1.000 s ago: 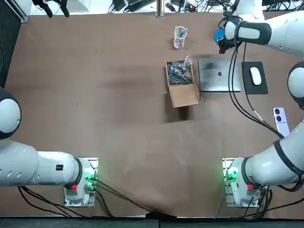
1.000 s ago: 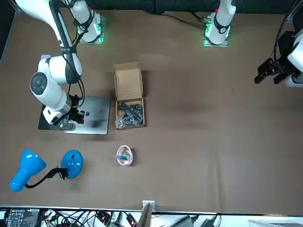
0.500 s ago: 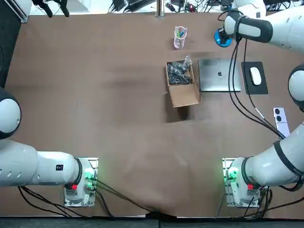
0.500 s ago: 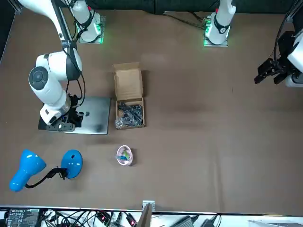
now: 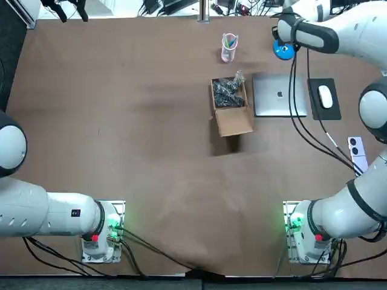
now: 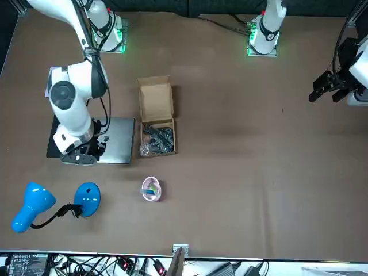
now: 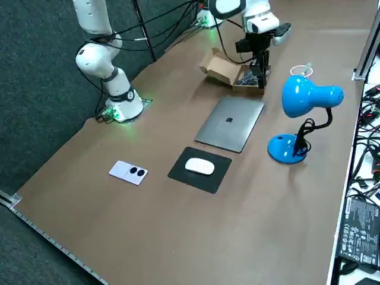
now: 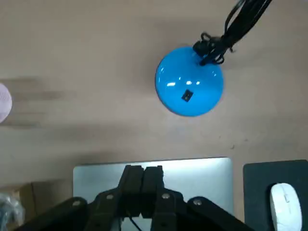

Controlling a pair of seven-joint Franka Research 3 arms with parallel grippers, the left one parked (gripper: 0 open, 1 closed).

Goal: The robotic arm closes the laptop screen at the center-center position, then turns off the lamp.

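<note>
Silver laptop (image 5: 279,95) lid shut flat, upper right of top view, between cardboard box (image 5: 231,107) and mouse pad (image 5: 323,113). Blue lamp (image 6: 33,206) lower left of front view, round base (image 8: 189,81) near laptop edge. Right gripper (image 8: 143,169) fingers pressed together, empty, above laptop's lamp-side edge.

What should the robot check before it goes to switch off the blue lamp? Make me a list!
1. Laptop lid shut flat: ok.
2. Right gripper fingers shut for poking: ok.
3. Right gripper over the lamp base: not ok; it hangs over the laptop's edge nearest the lamp.
4. Black switch on the base uncovered: ok.
5. Cord off the switch: ok; it sits at the base's rim.
6. Lamp head lit now: cannot tell.
</note>
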